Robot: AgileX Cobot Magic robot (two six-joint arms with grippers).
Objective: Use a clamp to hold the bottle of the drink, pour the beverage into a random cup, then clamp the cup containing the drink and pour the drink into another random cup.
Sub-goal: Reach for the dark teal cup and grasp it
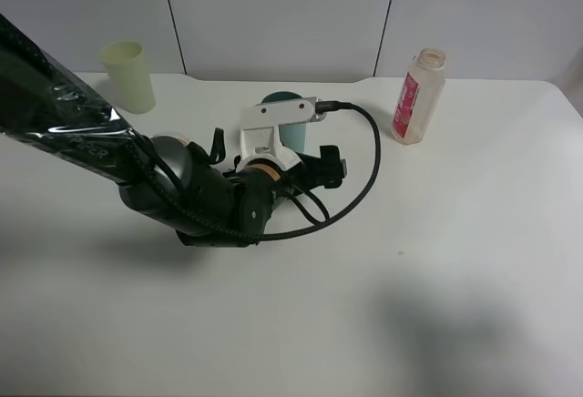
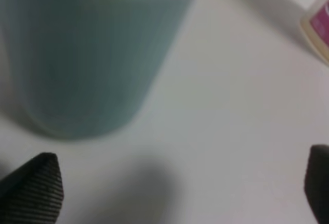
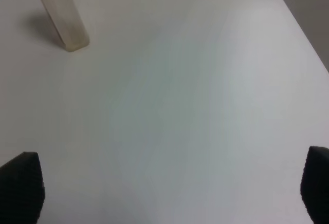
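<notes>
As the left tool [image 2: 182, 183] gapes, the teal cup [image 2: 87, 54] stands near.

Left arm [image 1: 55, 96] in from the upper-left corner, film-wrapped, stretched low to mid-frame; white camera bracket [image 1: 273, 124] atop the wrist, black cable [image 1: 376, 153] looped off its right side. Left gripper [image 2: 177, 183] — ribbed fingertips [image 2: 36, 188] far apart, jaws wide. Right gripper [image 3: 168, 185] — likewise spread wide, only the two dark fingertips [image 3: 20, 185] in shot, pointing down at a slant.
</notes>
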